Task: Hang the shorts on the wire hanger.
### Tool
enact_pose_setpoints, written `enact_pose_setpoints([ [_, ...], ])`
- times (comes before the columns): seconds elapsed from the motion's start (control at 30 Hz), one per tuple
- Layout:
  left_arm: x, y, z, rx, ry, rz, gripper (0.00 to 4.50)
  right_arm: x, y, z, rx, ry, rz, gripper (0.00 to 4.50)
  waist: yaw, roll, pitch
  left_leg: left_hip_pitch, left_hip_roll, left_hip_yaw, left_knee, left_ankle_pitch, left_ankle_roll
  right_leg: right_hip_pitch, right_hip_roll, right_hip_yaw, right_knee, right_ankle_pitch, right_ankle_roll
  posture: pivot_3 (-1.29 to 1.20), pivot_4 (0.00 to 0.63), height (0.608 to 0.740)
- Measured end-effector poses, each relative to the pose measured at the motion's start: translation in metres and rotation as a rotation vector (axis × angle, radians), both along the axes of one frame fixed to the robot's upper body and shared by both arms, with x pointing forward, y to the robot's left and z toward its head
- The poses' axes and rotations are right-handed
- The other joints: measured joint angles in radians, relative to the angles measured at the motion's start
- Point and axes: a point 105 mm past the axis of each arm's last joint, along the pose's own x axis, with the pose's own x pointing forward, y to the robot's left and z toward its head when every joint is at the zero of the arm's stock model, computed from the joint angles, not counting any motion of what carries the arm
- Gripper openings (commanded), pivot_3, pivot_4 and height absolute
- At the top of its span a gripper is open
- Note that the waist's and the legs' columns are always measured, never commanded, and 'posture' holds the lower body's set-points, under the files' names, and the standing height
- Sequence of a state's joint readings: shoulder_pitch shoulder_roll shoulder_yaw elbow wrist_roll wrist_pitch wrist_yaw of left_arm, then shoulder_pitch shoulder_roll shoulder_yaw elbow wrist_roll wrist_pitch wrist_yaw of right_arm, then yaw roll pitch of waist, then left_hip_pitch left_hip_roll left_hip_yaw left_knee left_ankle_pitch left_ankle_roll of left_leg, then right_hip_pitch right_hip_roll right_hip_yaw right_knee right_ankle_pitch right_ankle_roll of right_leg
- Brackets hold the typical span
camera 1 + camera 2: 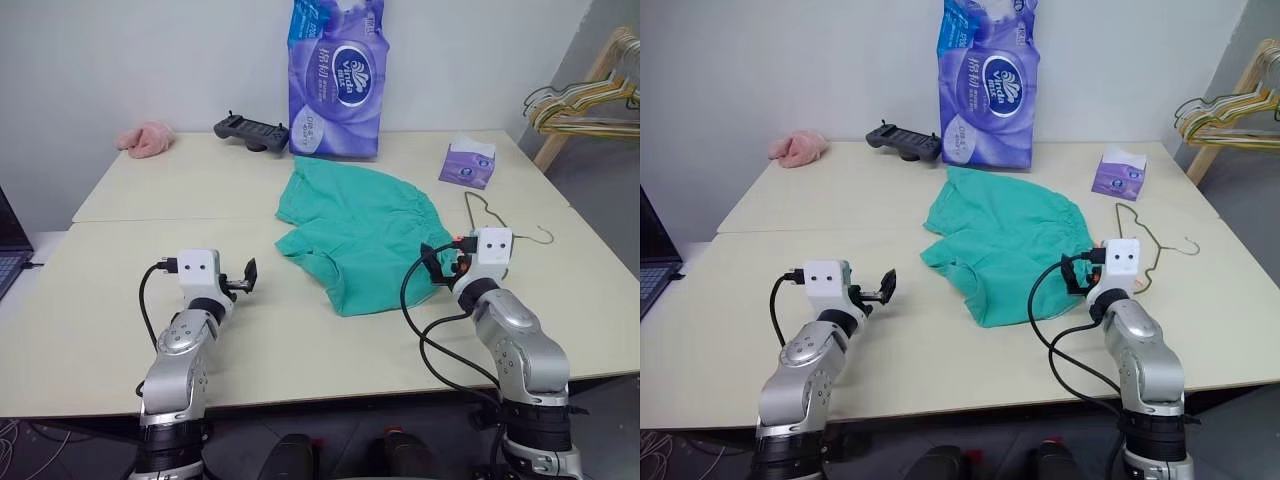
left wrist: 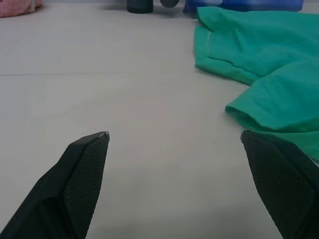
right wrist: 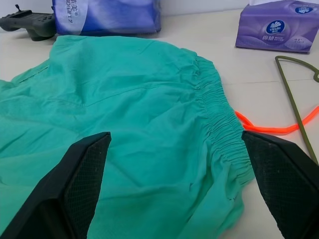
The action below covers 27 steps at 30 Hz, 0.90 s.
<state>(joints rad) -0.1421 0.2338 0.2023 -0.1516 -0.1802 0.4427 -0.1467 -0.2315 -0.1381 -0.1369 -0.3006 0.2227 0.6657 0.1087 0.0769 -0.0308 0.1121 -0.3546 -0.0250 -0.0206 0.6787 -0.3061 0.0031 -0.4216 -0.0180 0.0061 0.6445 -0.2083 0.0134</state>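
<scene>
The teal-green shorts (image 1: 360,235) lie flat in the middle of the table, their gathered waistband (image 3: 222,119) towards the right. A thin orange cord (image 3: 271,130) runs out from beside the waistband. Just right of the shorts the olive-grey wire hanger (image 1: 1152,238) lies flat on the table. My right gripper (image 1: 440,266) hovers low over the near right part of the shorts, open and empty, with the hanger beside it. Left of the shorts, my left gripper (image 1: 244,281) is open over bare table, a hand's width from the nearest leg hem (image 2: 259,117).
At the back stand a purple pack of tissue rolls (image 1: 335,80), a small purple tissue box (image 1: 467,165), a black controller (image 1: 250,131) and a fluffy pink cloth (image 1: 147,138). A wooden rack with pale hangers (image 1: 590,95) stands off the table's right. A laptop (image 1: 8,245) sits at far left.
</scene>
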Motion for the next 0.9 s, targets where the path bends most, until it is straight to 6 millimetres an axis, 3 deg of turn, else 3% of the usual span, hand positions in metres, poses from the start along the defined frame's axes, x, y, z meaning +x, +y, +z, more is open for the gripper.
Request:
enact_pose_setpoints([
  [0.3,0.001,-0.007,0.003,-0.018,-0.003,-0.071,4.5,-0.006,-0.008,-0.004,-0.063,0.015,0.038,4.49,-0.002,0.0,0.0,0.0,0.0,0.0,0.0,0.0,0.0,0.0,0.0,0.0,0.0,0.0,0.0,0.15,0.047,0.74],
  [0.47,0.006,-0.047,0.038,0.219,-0.083,-0.517,4.5,-0.021,-0.023,-0.001,-0.429,0.029,0.377,4.49,-0.002,0.0,0.0,0.001,-0.002,0.0,0.001,0.0,0.0,0.002,0.001,-0.001,-0.001,-0.001,0.001,0.13,0.049,0.74],
  [0.57,0.004,-0.071,0.055,0.445,-0.158,-0.805,4.5,-0.023,-0.037,-0.002,-0.588,0.04,0.54,4.49,-0.006,0.0,0.0,0.006,-0.002,0.003,0.0,0.0,0.001,0.005,0.003,0.001,-0.002,-0.002,0.0,0.12,0.044,0.74],
  [0.73,-0.007,-0.085,0.042,0.711,-0.177,-1.137,4.5,-0.028,-0.047,-0.014,-0.802,0.054,0.779,4.49,-0.03,0.0,0.0,0.008,0.001,0.007,-0.001,0.0,0.001,0.007,0.004,0.005,-0.002,-0.003,0.0,0.1,0.038,0.74],
  [0.9,-0.007,-0.099,0.031,0.847,-0.201,-1.334,4.5,-0.021,-0.04,-0.032,-0.938,0.036,0.93,4.49,-0.033,0.0,0.0,0.008,0.001,0.008,0.0,0.0,0.001,0.006,0.004,0.006,-0.001,-0.001,0.0,0.08,0.027,0.74],
])
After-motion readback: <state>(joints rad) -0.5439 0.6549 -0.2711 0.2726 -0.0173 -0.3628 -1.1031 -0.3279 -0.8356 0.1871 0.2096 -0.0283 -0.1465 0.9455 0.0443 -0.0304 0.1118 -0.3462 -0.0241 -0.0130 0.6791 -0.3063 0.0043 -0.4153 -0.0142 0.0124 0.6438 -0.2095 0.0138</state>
